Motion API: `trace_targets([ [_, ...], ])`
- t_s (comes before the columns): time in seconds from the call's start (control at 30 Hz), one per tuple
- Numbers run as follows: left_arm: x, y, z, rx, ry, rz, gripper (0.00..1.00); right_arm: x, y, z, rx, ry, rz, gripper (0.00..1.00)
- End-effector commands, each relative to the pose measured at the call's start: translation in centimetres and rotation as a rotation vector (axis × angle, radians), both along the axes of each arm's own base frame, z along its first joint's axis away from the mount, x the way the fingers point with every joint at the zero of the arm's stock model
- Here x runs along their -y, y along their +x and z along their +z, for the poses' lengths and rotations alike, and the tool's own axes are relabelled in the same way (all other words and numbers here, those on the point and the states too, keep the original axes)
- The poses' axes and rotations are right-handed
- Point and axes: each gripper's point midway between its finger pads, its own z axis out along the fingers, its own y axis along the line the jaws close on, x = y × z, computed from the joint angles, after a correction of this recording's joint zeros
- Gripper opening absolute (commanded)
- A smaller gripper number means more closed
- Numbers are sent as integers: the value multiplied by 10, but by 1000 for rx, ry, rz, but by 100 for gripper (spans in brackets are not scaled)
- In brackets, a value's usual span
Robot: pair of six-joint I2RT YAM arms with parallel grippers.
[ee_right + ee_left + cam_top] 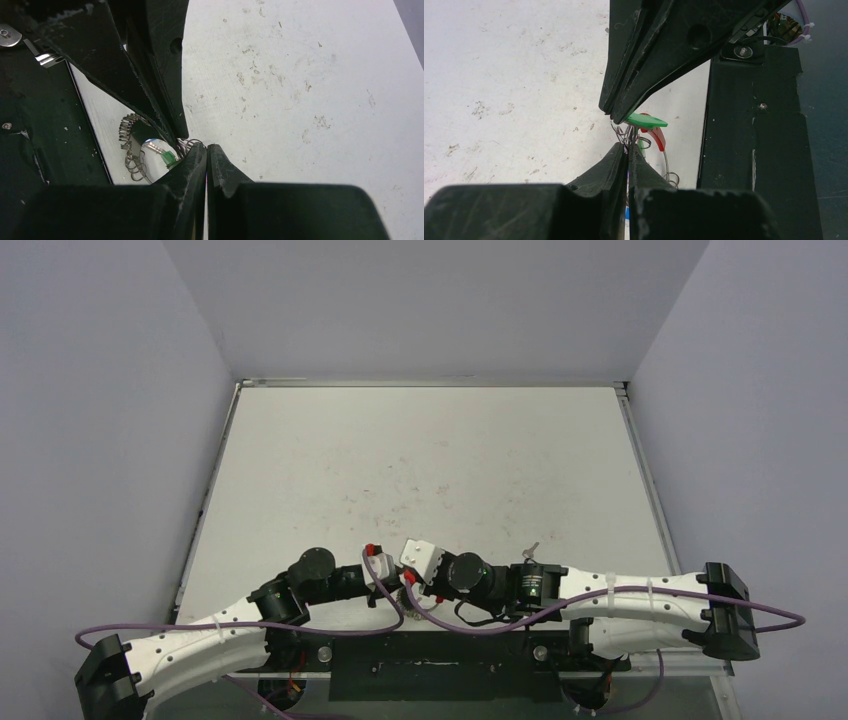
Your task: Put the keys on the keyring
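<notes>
2 arms point(620, 595) fold inward over the near edge of the table point(420, 460) and meet tip to tip just in front of the black base plate point(754, 165). the left gripper point(628, 150) is clamped tight on a strand of the keyring point(666, 162), whose thin wire runs into its seam. the right gripper point(616, 114) is closed as well, with wire bunched at its tip; whether it pinches coil or key is hidden. the keyring hangs off the pinch toward the base plate, its red section point(658, 137) curling down. 1 green key point(646, 120) sits just beside the right gripper, its head lying crosswise to both grippers, so that arm is nearer. threading likely needs the key's hole fed along the coil's end.
</notes>
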Motion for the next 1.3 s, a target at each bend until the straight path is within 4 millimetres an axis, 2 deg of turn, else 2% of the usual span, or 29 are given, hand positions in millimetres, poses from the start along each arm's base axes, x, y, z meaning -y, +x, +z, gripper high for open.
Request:
trace_targets([
  [0.0, 7, 1, 32, 44, -78, -16, 0, 1, 8, 13, 42, 45, -41, 0],
  [0.43, 7, 0, 31, 33, -78, -13, 0, 4, 10, 7, 74, 42, -58, 0],
  [1.07, 6, 0, 29, 28, -79, -8, 0, 8, 2, 14, 182, 83, -99, 0],
  [1.27, 7, 1, 31, 30, -81, -7, 0, -1, -2, 18, 180, 109, -81, 0],
])
